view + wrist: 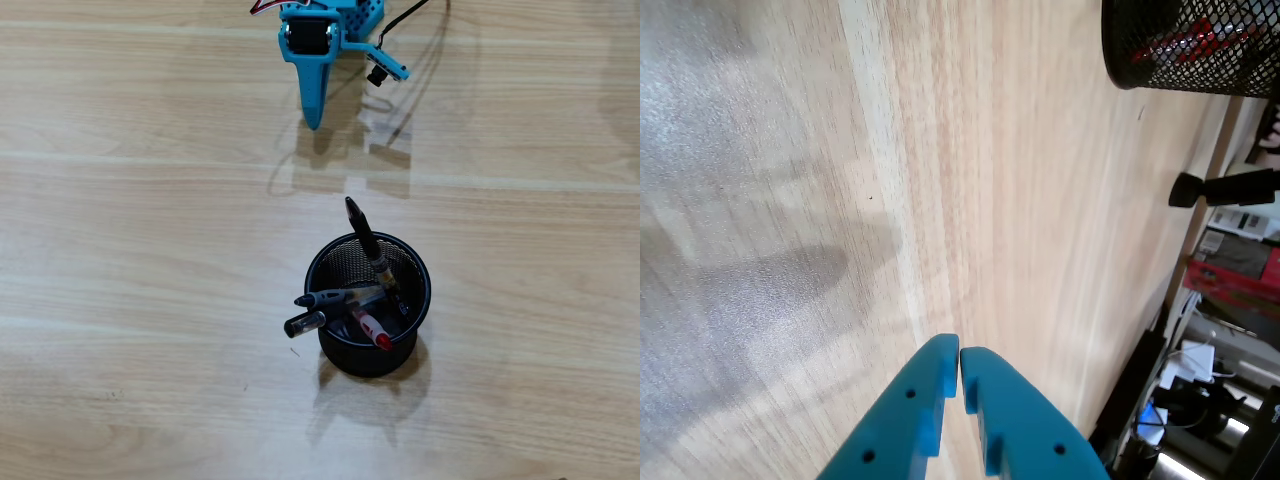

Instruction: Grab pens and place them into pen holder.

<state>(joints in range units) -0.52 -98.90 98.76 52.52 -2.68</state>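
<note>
Closed and empty, my blue gripper hangs over bare wooden table, its two fingertips pressed together in the wrist view. From overhead I see it at the top edge, well apart from the black mesh pen holder. All four pens stand inside the holder: black, dark grey, clear-barrelled and red.

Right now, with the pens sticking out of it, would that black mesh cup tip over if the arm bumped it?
Possibly. The pen holder is thin wire mesh, so probably light. Three of the pens lean out past its rim, the black pen farthest, which likely makes it a bit top-heavy. Its wide round base should resist a light nudge; on the smooth wooden table it may slide first.
</note>
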